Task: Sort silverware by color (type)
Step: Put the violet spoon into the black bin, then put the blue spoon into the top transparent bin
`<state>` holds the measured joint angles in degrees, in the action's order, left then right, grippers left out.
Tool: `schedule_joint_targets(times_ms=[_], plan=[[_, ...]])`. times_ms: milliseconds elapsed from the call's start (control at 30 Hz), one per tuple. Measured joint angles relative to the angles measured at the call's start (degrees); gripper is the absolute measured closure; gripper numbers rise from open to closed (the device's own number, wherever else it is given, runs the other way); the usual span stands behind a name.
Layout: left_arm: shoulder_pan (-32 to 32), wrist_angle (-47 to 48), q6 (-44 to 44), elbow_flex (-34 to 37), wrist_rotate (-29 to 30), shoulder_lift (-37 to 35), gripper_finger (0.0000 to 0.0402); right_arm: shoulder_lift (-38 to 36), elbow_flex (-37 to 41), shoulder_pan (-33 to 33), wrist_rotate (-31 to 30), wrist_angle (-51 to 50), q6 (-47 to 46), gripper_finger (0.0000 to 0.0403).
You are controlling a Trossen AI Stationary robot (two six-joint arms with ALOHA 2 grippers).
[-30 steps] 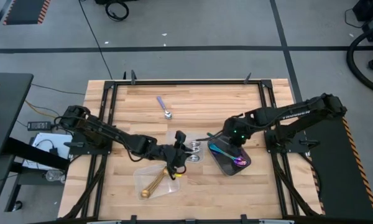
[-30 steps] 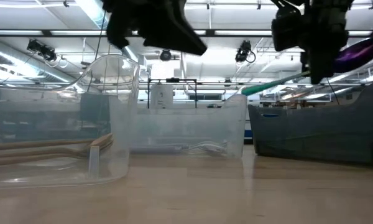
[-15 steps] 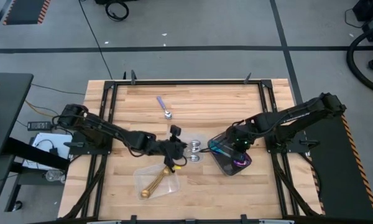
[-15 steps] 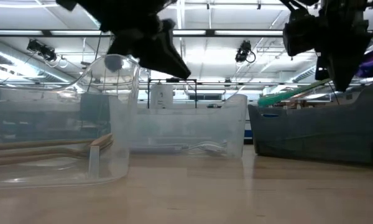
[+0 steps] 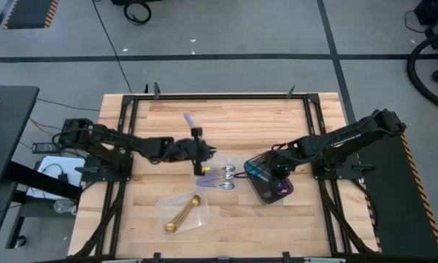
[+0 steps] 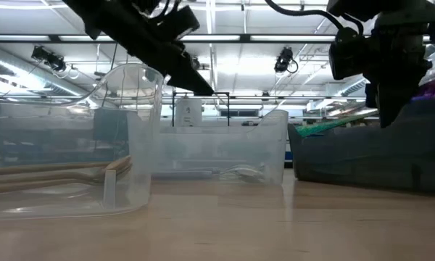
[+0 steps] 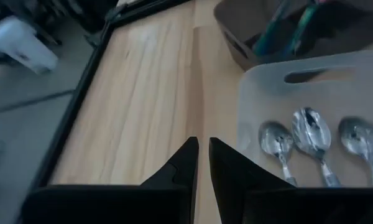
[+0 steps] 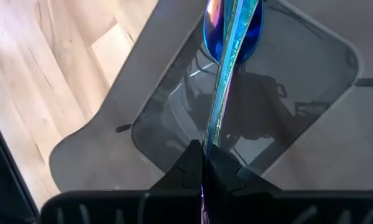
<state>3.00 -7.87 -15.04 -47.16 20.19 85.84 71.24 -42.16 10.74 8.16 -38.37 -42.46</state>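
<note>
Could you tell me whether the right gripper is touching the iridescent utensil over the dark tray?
Touching: the right wrist view shows the right gripper pinching the iridescent utensil above the dark tray.

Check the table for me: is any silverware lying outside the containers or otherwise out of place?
One: a purple-handled utensil lies alone on the bare wood at the table's far side, outside every container. The silver spoons and gold pieces sit in their clear containers.
</note>
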Motion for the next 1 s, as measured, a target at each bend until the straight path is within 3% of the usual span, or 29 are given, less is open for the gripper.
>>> schedule_joint_targets(times_ms=[100, 400, 700, 1000], plan=[[-2.7, 0.0, 4.2, 0.0, -3.2, 0.0, 0.0356, 0.0, 0.5, 0.1, -0.2, 0.1, -0.1, 0.0393], [-8.4, 2.1, 14.4, 0.0, -3.5, 0.0, 0.0350, 0.0, 2.7, 0.1, -1.1, 2.1, 3.0, 0.0363], [-11.1, 6.6, 16.3, 0.0, -7.7, 0.0, 0.0299, -0.8, 3.3, -0.1, 2.4, 4.0, 3.0, 0.0334], [-15.9, 13.8, 14.3, -0.1, -8.8, 0.0, 0.0295, -4.0, 2.9, 0.1, 6.3, 4.1, 0.7, 0.0335]])
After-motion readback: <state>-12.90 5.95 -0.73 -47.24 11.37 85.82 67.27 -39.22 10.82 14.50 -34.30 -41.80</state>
